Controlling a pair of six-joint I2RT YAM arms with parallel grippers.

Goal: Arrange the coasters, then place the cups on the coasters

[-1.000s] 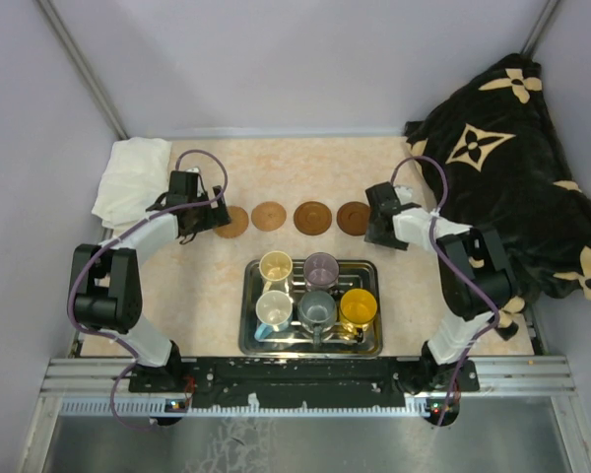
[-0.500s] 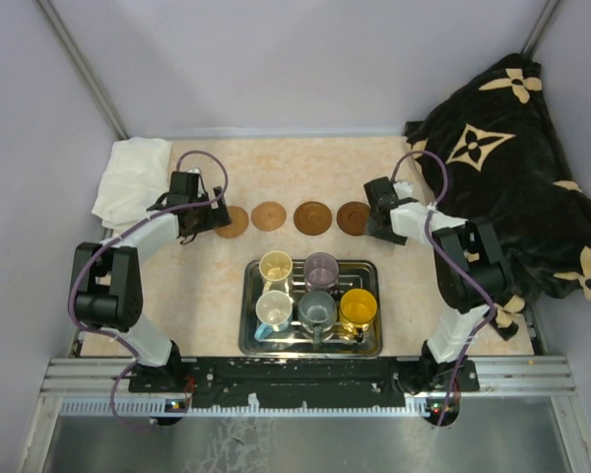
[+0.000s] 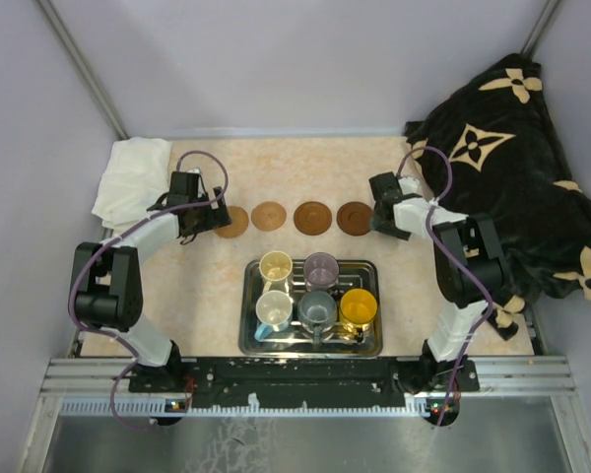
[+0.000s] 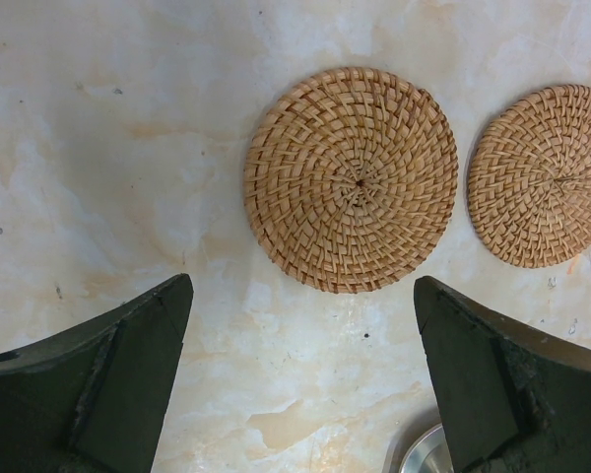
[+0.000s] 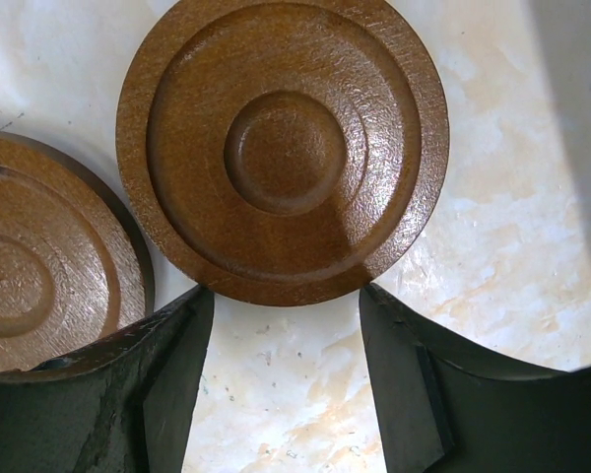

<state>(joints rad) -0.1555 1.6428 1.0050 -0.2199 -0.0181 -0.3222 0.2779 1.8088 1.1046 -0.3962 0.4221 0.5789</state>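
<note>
From above: four coasters (image 3: 269, 216) sit in a row on the worktop (image 3: 207, 286), at 12 o'clock of the tray (image 3: 244, 305). No fifth one shows, and I can't tell if an arm hides it. All five cups (image 3: 316, 309) are packed tight in the tray, none on a coaster yet. The left pincer (image 3: 215, 219) is at the row's 9 o'clock end and the right pincer (image 3: 377, 219) at its 3 o'clock end.

Left wrist: the pincer is spread wide w/ nothing in it. A woven coaster (image 4: 352, 179) lies at 12 o'clock of the gap, and a second (image 4: 542, 175) at 2 o'clock.

Right wrist: the pincer is roughly half open and empty, its tips just shy of a dark coaster (image 5: 281, 148). Another dark one (image 5: 39, 256) sits close by at 9 o'clock.

Risks, as I see it:
- That gap looks narrower than the disc, so dropping straight down would prob. jam or shove it into its neighbour.
- Cups stand so close that lifting one could knock the next or snag a handle.
- With only four coasters laid out, one cup may end up w/o a spot.
</note>
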